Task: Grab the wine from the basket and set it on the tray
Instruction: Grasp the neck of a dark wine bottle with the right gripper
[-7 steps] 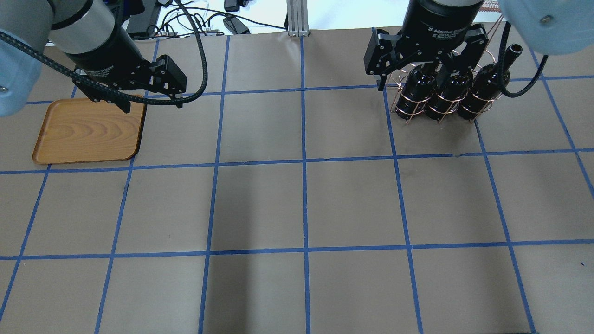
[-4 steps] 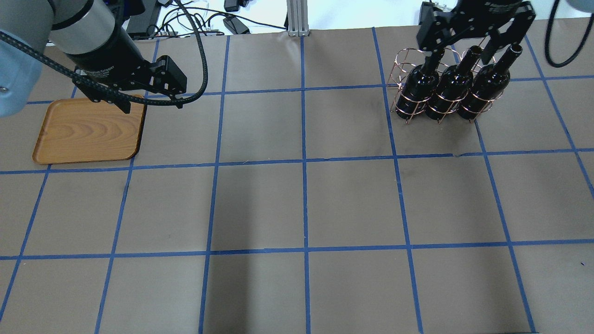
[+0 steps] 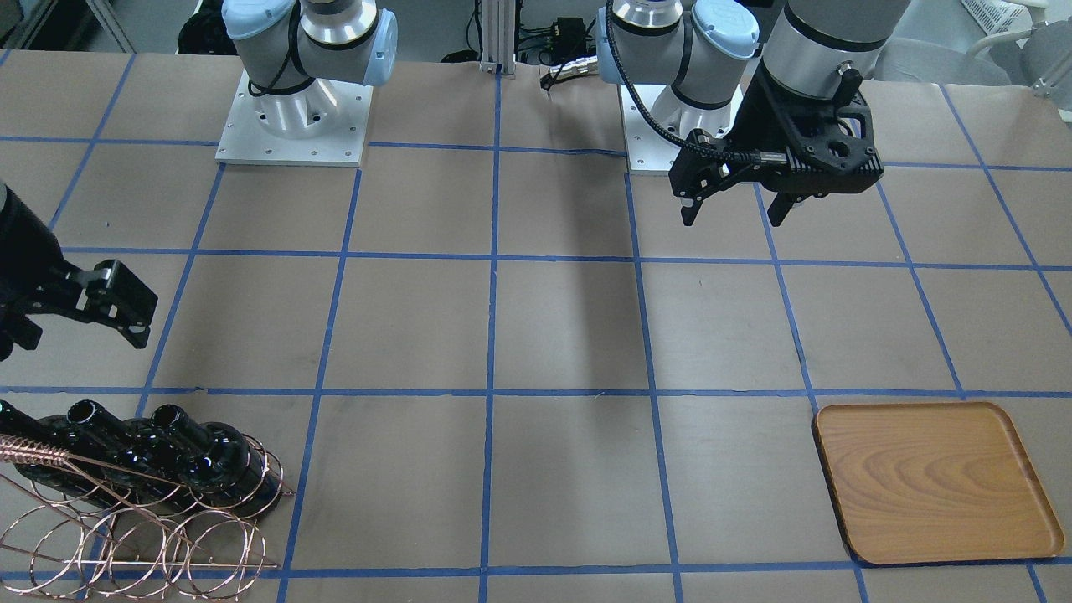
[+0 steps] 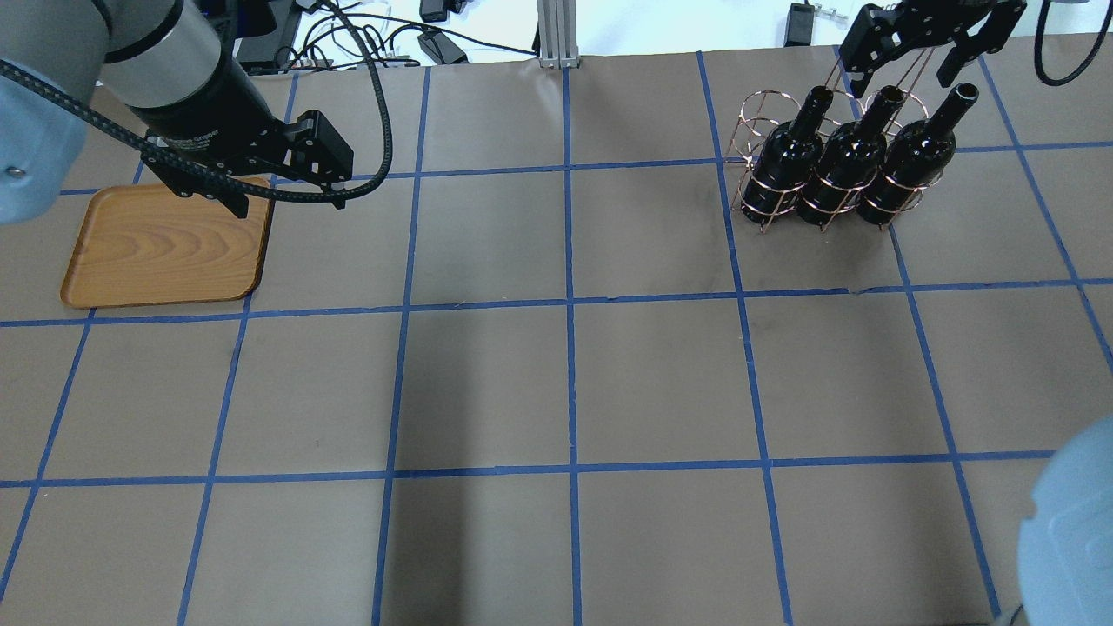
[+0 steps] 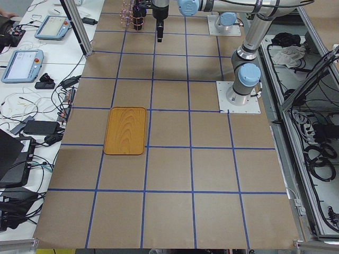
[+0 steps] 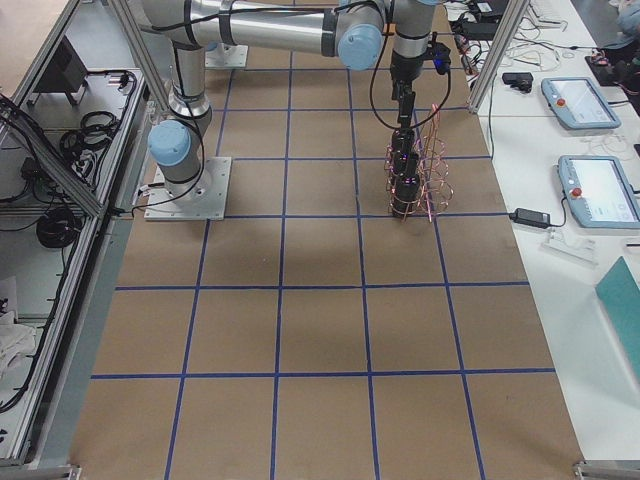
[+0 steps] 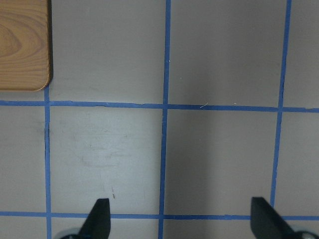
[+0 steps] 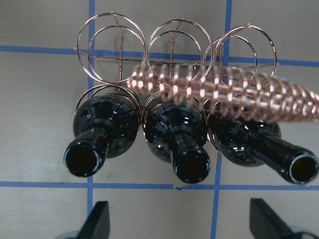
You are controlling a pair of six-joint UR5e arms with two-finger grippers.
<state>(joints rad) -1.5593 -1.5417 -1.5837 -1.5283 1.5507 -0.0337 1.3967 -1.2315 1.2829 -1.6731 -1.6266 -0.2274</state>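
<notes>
On the left of the brown-papered, blue-taped counter (image 4: pixel 565 382), the flat, light brown wooden tray (image 4: pixel 165 248) with rounded corners lies bare. The left gripper (image 4: pixel 287 198) hangs near it, off its right edge, fingers (image 7: pixel 98 219) wide apart on nothing. Well apart, at the far right, three glossy near-black glass wine bottles (image 4: pixel 839 161) stand upright, side by side. They fill the near row of the rose-gold wire-ring basket (image 4: pixel 749 117), and no bottles stand in its far row of rings. The right gripper (image 8: pixel 182 224) hovers over them, its fingers (image 8: pixel 99 221) spread and holding nothing.

We judge the step to be the reach for a first bottle. To do it well, we would pick an end bottle; the left bottle (image 4: pixel 787 161) looks freest. We would centre the fingers on its narrow neck and keep clear of the coiled wire handle (image 8: pixel 224 92) that runs across just behind the necks. We would close firmly, since the glass looks slick. Then we would lift straight up until the base clears the rings, so the light basket is not dragged along.
</notes>
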